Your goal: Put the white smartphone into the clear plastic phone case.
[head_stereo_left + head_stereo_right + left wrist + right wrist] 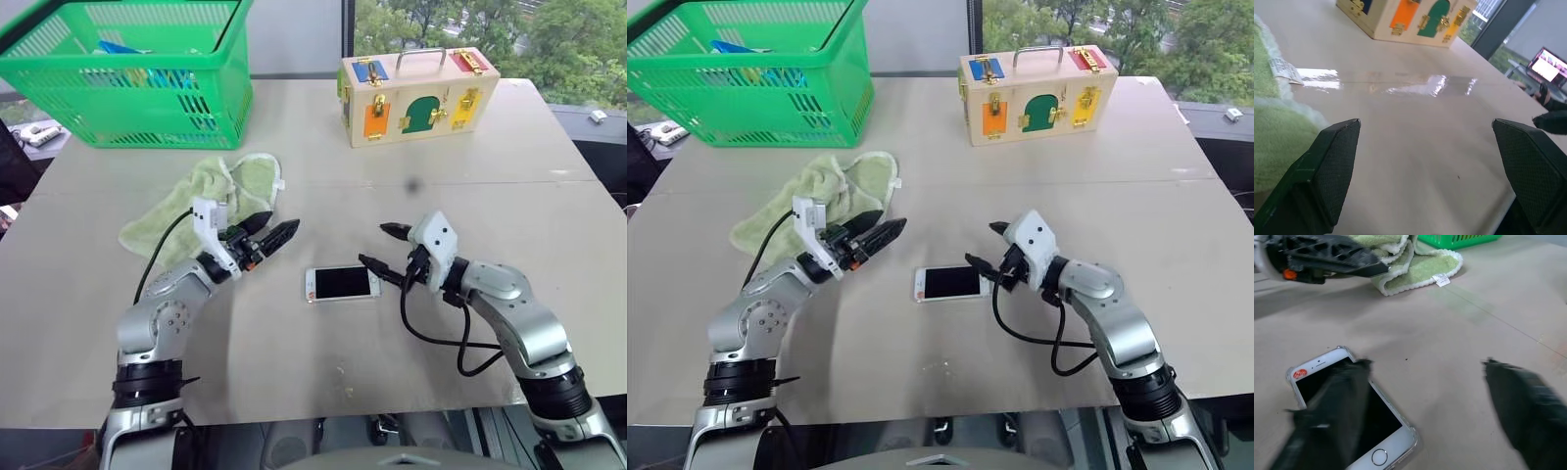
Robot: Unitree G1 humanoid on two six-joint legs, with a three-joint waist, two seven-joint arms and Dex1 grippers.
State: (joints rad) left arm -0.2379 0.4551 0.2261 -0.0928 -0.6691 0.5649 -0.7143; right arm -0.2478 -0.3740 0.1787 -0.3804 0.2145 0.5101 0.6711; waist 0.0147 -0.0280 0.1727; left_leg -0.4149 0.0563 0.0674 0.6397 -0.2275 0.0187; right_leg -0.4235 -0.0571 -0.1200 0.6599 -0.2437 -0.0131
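At table centre the white smartphone (341, 283) lies flat, screen up, apparently already seated in the clear plastic phone case (1411, 442), whose glossy rim shows at its corners. Long axis runs nine to three. The right gripper (382, 248), fingers spread, sits just beside its three-o'clock end; the left gripper (277, 231), fingers spread, is off at ten o'clock, farther

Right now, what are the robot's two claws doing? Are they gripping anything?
Left gripper: open, holding nothing.
Right gripper: open, holding nothing, beside the white smartphone.
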